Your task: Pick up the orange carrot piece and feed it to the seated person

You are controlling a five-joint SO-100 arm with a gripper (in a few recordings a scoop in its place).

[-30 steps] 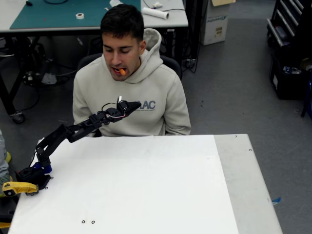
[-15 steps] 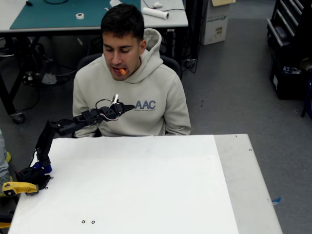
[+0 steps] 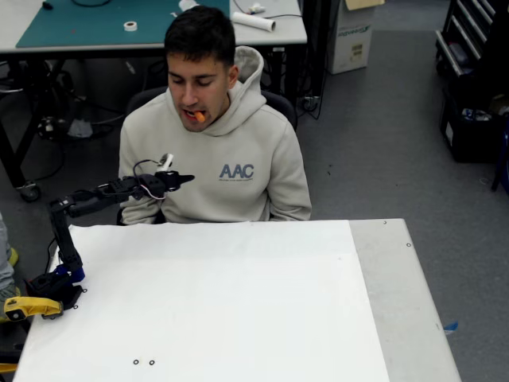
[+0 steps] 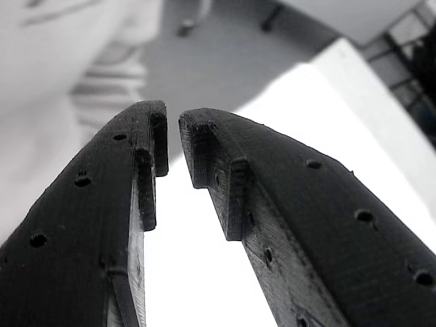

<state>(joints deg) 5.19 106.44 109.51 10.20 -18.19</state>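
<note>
the carrot (image 3: 199, 117) sat in the person's (image 3: 213, 151) mouth, my gripper (image 3: 184, 178) empty with fingers slightly apart; i judged only retreat remained.

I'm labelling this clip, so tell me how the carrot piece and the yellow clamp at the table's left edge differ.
The orange carrot piece is tiny, rounded and sits in the seated person's mouth; the yellow clamp is far larger, elongated and lies low at the table edge beside the arm's base. The gripper, slightly open, holds neither. Both are bright warm colours.
</note>
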